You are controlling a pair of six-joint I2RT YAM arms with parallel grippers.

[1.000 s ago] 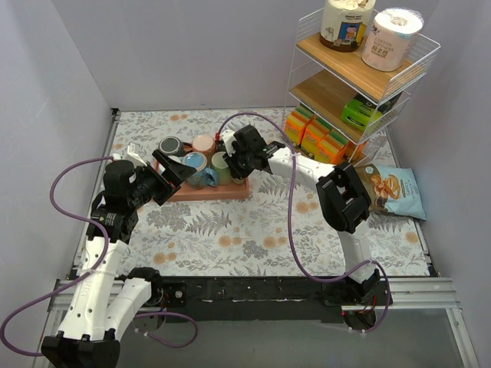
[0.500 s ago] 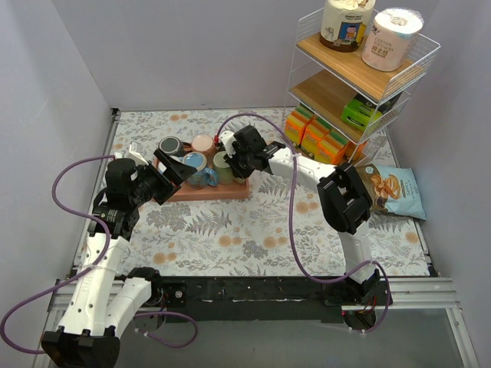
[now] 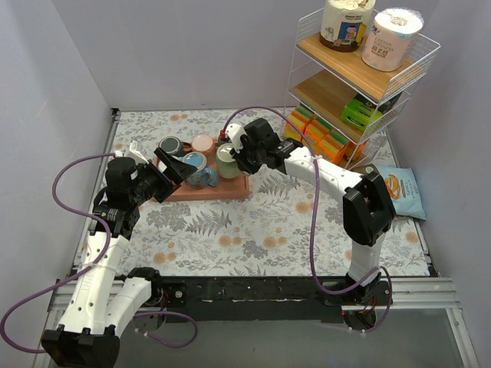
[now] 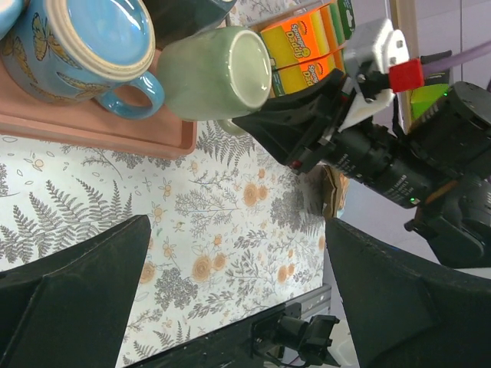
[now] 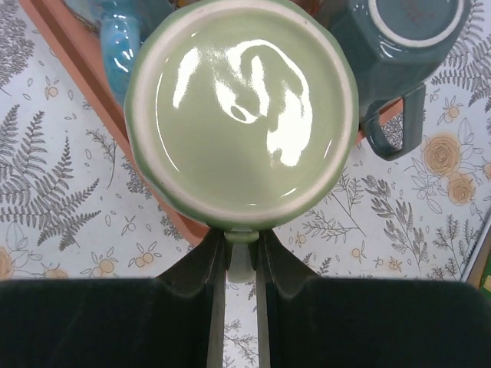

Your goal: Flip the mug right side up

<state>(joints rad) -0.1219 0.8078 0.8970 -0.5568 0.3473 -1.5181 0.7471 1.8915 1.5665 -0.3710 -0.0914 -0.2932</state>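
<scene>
The green mug (image 3: 227,160) is upside down, its glossy base facing the right wrist camera (image 5: 242,115). It hangs over the right end of the pink tray (image 3: 224,192). My right gripper (image 3: 244,156) is shut on its handle, with both fingers pinching the handle below the rim (image 5: 242,253). The left wrist view shows the mug (image 4: 219,73) held off the tray by the right gripper (image 4: 301,130). My left gripper (image 3: 173,165) is open and empty by the tray's left end, its fingers wide apart (image 4: 238,291).
The tray (image 5: 84,69) also holds a blue butterfly mug (image 4: 84,46), a dark teal mug (image 5: 406,38), a pink mug (image 3: 202,143) and a dark mug (image 3: 170,146). A wire shelf (image 3: 360,69), sponge packs (image 3: 318,138) and a snack bag (image 3: 395,192) stand at the right.
My right arm has swung its elbow out to the right and raised the green mug by its handle off the tray. The left arm has barely moved.
</scene>
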